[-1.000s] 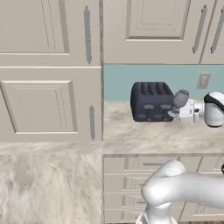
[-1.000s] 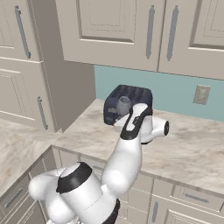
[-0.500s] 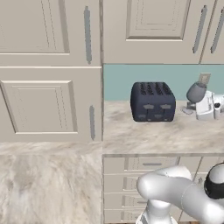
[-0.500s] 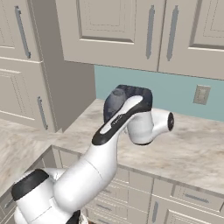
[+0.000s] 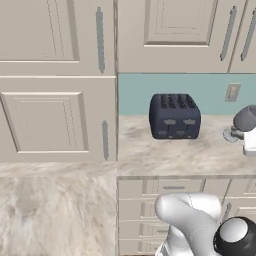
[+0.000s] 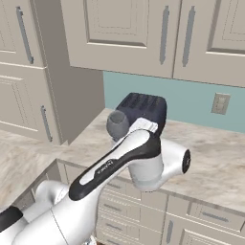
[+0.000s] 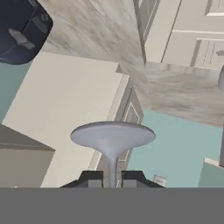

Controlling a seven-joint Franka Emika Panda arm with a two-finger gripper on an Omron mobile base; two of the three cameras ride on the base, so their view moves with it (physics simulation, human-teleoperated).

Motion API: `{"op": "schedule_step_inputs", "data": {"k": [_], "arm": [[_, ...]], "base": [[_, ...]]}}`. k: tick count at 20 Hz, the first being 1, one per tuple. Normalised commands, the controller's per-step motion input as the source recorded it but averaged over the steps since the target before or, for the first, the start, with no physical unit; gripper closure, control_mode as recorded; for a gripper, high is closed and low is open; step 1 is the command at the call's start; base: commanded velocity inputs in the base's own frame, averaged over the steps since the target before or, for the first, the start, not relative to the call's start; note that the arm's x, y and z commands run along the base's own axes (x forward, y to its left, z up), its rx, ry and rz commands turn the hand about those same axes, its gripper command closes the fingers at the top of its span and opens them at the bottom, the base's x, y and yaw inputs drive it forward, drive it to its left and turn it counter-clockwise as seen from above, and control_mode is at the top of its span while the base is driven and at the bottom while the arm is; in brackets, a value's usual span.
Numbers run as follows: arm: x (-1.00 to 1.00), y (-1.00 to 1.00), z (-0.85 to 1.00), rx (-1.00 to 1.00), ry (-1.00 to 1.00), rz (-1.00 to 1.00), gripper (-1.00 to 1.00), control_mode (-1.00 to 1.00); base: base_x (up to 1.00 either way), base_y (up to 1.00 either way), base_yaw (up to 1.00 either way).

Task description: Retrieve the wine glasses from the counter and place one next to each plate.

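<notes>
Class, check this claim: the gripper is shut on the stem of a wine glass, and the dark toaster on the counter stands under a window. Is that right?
Not quite. The gripper is shut on the wine glass stem, as the hand view shows, but the toaster on the counter stands under cream wall cabinets, not a window; the left base view shows them.

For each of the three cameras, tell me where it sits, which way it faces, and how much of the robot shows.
Left base view: behind the arm on its left, facing the counter, toaster and a wine glass; arm at lower right.
Right base view: behind on its right, facing the same counter and toaster; arm rises from lower left, covering part of the glass.
Hand view: on the hand, rolled, looking along the gripper; its jaws flank the glass stem.
All three show the toaster and a wine glass.
</notes>
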Motion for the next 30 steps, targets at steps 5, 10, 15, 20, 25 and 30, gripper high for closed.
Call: {"op": "schedule_step_inputs", "data": {"k": [5, 10, 15, 20, 25, 30], "arm": [[-1.00, 0.15, 0.50, -0.03, -0.02, 0.10, 1.00, -1.00], [-1.00, 0.08, 0.55, -0.02, -0.04, 0.05, 1.00, -1.00], [0.00, 0.00, 0.00, 0.00, 0.00, 0.00, 1.00, 1.00], [0.00, 0.00, 0.00, 0.00, 0.00, 0.00, 1.00, 1.00], [0.00, 0.00, 0.00, 0.00, 0.00, 0.00, 1.00, 1.00], [0.00, 0.00, 0.00, 0.00, 0.00, 0.00, 1.00, 1.00]], "base": [[0.00, 0.00, 0.00], [0.00, 0.00, 0.00], [-0.69, 0.17, 0.01], [-0.53, 0.74, 0.00], [-0.54, -0.04, 0.07], [-0.51, -1.00, 0.30]]}}
